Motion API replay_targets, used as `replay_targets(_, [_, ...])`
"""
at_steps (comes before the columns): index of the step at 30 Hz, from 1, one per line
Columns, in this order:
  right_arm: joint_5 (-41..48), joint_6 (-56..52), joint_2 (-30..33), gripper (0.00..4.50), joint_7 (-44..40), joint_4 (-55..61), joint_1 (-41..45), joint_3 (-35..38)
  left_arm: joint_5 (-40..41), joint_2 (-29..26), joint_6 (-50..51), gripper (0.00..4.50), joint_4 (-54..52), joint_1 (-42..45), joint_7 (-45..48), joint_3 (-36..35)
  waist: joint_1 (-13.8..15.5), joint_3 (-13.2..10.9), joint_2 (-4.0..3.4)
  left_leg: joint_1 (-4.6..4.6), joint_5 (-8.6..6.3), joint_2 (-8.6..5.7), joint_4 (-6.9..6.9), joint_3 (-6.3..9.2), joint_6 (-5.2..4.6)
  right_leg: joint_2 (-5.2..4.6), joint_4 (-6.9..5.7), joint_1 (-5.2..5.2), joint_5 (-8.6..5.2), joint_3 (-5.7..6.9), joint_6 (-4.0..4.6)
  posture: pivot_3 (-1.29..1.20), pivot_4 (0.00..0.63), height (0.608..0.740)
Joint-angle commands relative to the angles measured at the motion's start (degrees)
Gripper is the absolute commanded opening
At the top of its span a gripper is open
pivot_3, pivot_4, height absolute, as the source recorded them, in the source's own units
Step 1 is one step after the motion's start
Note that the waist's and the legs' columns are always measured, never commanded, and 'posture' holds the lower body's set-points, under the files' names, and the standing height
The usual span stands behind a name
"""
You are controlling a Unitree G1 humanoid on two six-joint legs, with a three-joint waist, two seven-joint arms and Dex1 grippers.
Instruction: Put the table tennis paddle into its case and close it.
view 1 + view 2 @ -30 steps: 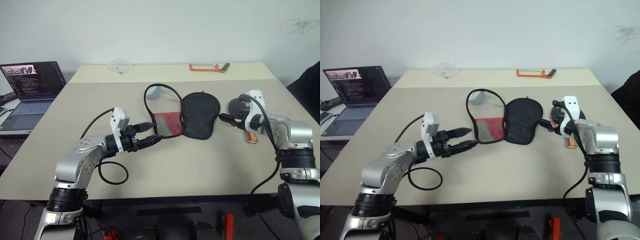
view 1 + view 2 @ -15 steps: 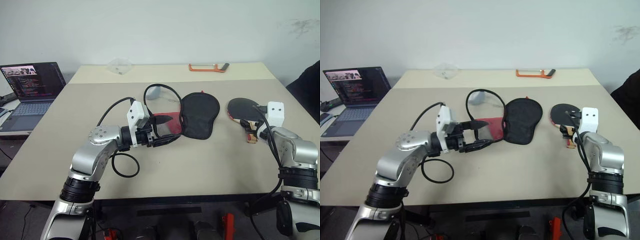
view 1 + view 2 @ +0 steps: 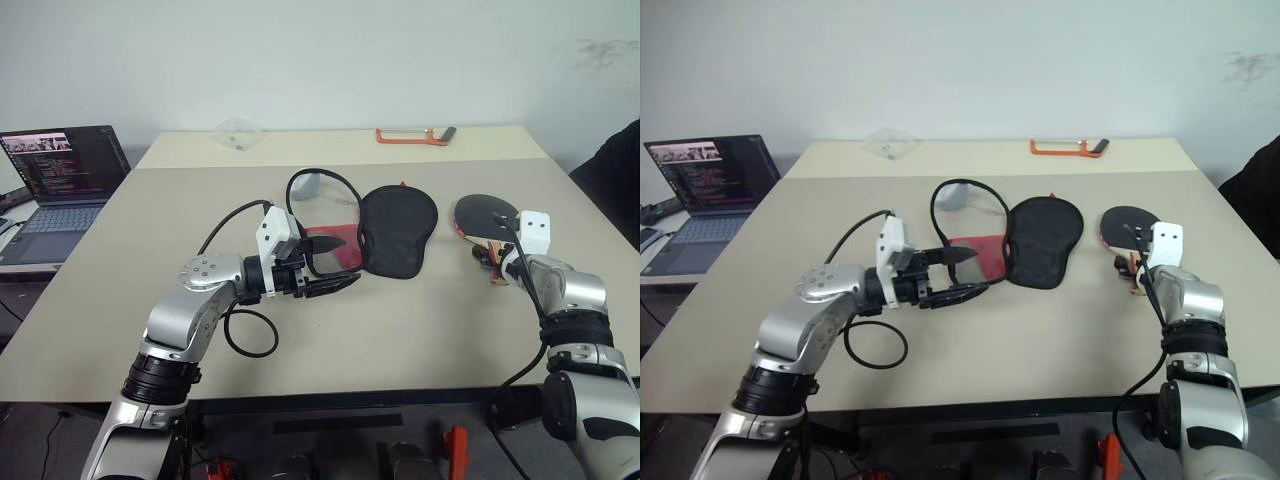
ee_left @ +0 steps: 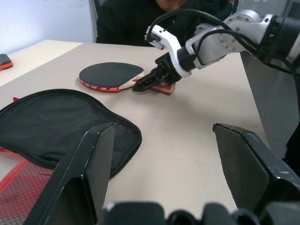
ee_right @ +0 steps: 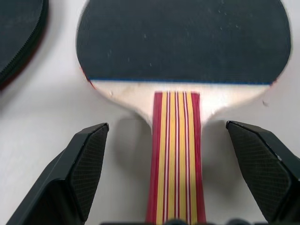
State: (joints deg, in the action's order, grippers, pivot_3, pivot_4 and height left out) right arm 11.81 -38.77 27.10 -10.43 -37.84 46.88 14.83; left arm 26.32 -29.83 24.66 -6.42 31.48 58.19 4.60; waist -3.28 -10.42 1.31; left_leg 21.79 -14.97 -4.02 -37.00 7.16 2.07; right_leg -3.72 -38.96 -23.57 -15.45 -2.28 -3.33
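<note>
Right wrist view: the table tennis paddle [image 5: 178, 84] is seen lying flat, its handle running straight between the wide-open, empty fingers of the right gripper [image 5: 178, 187]. Left eye view: the left gripper [image 3: 325, 265], open and empty, is held beside the case [image 3: 398, 230]; bare table [image 3: 400, 330] is left toward the front edge.

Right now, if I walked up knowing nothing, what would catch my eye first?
Probably the black case lying unzipped mid-table, its red panel beside it. Right of it lies the table tennis paddle, with the right end effector open astride its striped handle. The left end effector, also open, hovers at the case's near edge.
</note>
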Motion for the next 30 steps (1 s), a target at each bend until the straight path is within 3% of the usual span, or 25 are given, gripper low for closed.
replay_targets(1, [-1.53, 2.24, 1.17, 4.44, -1.24, -2.59, 1.39, -1.21, 0.37, -0.20, -0.92, 3.63, -1.47, 0.49, 0.20, -0.88, 0.01, 0.00, 0.00, 0.00, 0.00, 0.00, 0.00, 0.01, 0.00, 0.00, 0.01, 0.01, 0.00, 0.01, 0.00, 0.00, 0.150, 0.740])
replay_targets(2, [-1.87, 2.51, 1.24, 4.44, -1.04, -3.18, 1.51, -1.35, 0.40, -0.21, -0.92, 3.63, -1.52, 0.45, 0.19, -0.92, 0.01, 0.00, 0.00, 0.00, 0.00, 0.00, 0.00, 0.00, 0.00, 0.00, 0.01, 0.01, 0.00, 0.01, 0.00, 0.00, 0.150, 0.740])
replay_targets(5, [-2.40, 2.79, 1.28, 3.83, -0.27, -4.46, 1.76, -1.17, 0.56, -0.31, -0.83, 3.63, -1.71, 0.33, 0.21, -1.06, 0.02, 0.01, 0.01, -0.01, -0.01, 0.01, -0.03, 0.00, -0.02, 0.00, 0.02, 0.04, 0.00, 0.00, -0.01, 0.00, 0.150, 0.740])
replay_targets(9, [-2.27, 3.64, 1.24, 2.44, 1.00, -4.56, 1.51, -0.51, 0.72, -0.53, -0.78, 3.63, -1.83, 0.10, 0.04, -1.52, 0.02, 0.02, 0.03, -0.04, -0.01, 0.01, -0.03, 0.01, -0.02, 0.00, 0.02, 0.08, 0.01, 0.01, -0.01, 0.00, 0.150, 0.740])
replay_targets(14, [-1.76, 5.45, 1.06, 1.20, 2.46, -1.37, 0.86, 0.55, 1.00, -1.09, -0.43, 3.63, -2.20, -0.46, -0.26, -2.23, 0.06, 0.03, 0.05, -0.09, -0.01, 0.00, -0.09, -0.01, -0.04, 0.01, 0.05, 0.18, 0.09, -0.02, -0.09, 0.00, 0.150, 0.740])
replay_targets(17, [-1.51, 5.00, 1.41, 1.15, 3.48, 3.56, 1.03, 1.03, 1.24, -1.43, -0.21, 3.63, -2.63, -0.89, -0.56, -2.65, 0.15, 0.02, 0.04, -0.09, 0.03, -0.04, -0.09, 0.01, -0.10, -0.01, 0.07, 0.19, 0.14, -0.03, -0.13, 0.00, 0.150, 0.740])
replay_targets(22, [2.76, -6.92, -0.69, 1.15, 5.03, 21.08, 2.24, 1.97, 2.05, -2.37, 0.56, 3.63, -4.18, -2.41, -0.82, -3.62, -0.22, -0.03, -0.05, 0.12, 0.04, 0.00, -0.02, -0.07, -0.09, -0.01, 0.04, -0.14, 0.14, -0.15, -0.12, 0.00, 0.150, 0.740])
replay_targets(30, [6.79, -23.20, -16.32, 1.15, 13.94, 40.34, 1.19, 1.86, 1.56, -4.61, -0.21, 3.63, -3.75, -4.58, -0.21, -5.11, -0.04, -0.02, -0.07, 0.13, -0.01, 0.37, 0.02, -0.11, -0.09, 0.31, 0.08, -0.22, 0.21, -0.17, 0.00, 0.00, 0.150, 0.740])
